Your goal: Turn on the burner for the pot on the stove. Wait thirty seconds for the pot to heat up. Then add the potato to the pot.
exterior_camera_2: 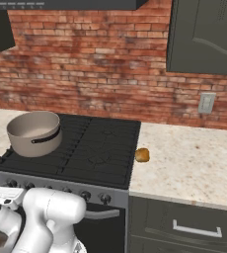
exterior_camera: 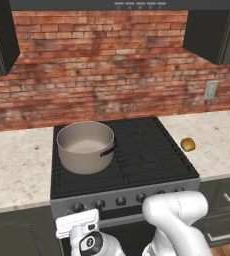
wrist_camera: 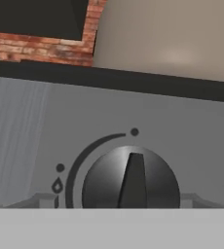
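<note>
— Stove [exterior_camera: 137, 145]: black, set between stone counters [exterior_camera_2: 194, 158]. Pot [exterior_camera: 85, 146] on front-left grate, handle toward centre.
— Potato [exterior_camera: 188, 144]?
— On right counter, just beside stove edge, well apart from pot.
— Gripper [exterior_camera: 77, 223]?
— Low at silver knob strip, facing leftmost knob [wrist_camera: 131, 180], pointer upright. Jaw spread: cannot tell.
</note>
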